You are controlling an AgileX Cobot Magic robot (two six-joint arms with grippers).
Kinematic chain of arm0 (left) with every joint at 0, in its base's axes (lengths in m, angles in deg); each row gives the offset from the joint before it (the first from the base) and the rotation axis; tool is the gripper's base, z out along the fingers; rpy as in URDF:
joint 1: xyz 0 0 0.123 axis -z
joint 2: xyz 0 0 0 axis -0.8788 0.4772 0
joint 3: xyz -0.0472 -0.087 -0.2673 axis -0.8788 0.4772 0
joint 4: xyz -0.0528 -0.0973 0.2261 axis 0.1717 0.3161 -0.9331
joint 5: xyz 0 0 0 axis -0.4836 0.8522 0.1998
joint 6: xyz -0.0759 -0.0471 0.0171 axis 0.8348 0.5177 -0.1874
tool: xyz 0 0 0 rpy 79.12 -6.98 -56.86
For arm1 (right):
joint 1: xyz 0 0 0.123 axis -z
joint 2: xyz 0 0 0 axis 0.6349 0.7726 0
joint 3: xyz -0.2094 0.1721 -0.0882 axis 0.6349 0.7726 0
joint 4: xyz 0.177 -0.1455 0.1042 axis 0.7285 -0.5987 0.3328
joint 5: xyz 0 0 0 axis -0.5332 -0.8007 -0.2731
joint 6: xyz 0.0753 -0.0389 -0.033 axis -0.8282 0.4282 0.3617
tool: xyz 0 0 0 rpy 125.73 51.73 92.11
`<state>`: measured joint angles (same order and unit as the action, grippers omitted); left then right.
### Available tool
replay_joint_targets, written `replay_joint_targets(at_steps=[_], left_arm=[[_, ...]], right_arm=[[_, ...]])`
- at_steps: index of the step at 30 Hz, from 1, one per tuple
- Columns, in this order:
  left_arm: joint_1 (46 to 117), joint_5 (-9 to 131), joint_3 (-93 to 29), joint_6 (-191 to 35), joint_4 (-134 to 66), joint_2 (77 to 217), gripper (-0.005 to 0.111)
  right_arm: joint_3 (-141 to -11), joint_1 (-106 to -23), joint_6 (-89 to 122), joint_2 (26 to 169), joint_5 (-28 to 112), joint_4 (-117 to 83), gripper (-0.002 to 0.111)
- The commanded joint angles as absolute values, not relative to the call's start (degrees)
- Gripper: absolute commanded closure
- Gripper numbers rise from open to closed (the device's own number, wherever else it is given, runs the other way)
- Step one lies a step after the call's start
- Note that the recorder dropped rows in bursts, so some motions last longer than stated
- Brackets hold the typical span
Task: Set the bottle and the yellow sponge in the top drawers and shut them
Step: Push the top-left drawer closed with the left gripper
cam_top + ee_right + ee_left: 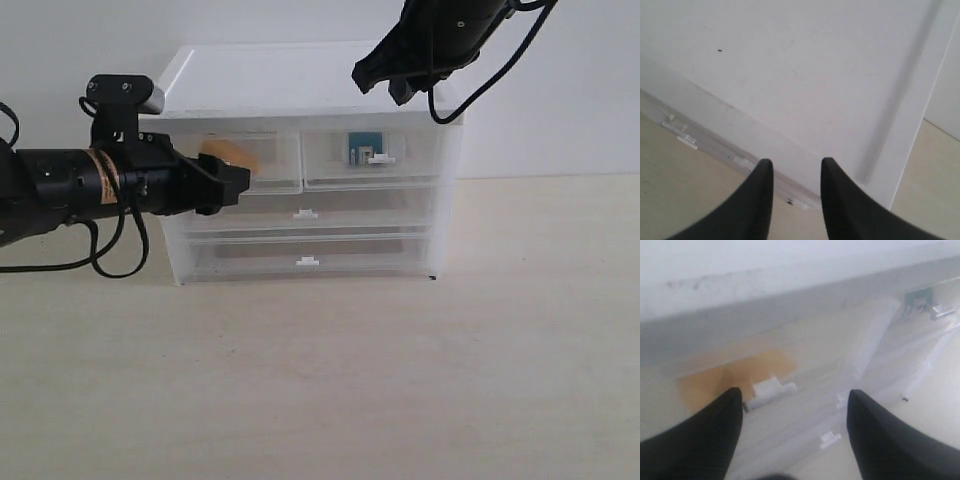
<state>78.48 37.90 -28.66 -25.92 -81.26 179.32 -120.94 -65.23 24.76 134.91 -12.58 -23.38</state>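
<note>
The yellow sponge (232, 154) lies inside the left top drawer (270, 170) and shows through its translucent front. In the left wrist view the sponge (732, 376) sits behind the drawer's white tab handle (771, 390). The bottle (360, 148), with its teal label, stands in the right top drawer (415, 160); the left wrist view catches the bottle (916, 297) too. My left gripper (238, 183) is open and empty just in front of the left drawer, its tips (795, 401) flanking the handle area. My right gripper (380, 85) hangs open and empty over the cabinet top (790, 75), fingertips (765, 172) apart.
The white cabinet (300, 75) stands against the back wall on a beige table (350, 380). Below the top drawers are two full-width drawers, upper (305, 213) and lower (307, 261), both pushed in. The left arm (70, 185) reaches in low from the left.
</note>
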Motion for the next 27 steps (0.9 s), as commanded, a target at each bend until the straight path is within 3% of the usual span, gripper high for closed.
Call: replay_joint_targets(at_steps=[1, 27], left_arm=[[78.7, 38.9, -31.3, -25.7, -81.1, 180.5, 0.048], [78.7, 41.6, -34.3, -23.0, -87.5, 182.9, 0.048]], right_arm=[[-120.7, -65.1, 25.1, 134.4, -11.0, -22.9, 0.080], [-120.7, -65.1, 24.5, 134.4, -7.2, -21.3, 0.080]])
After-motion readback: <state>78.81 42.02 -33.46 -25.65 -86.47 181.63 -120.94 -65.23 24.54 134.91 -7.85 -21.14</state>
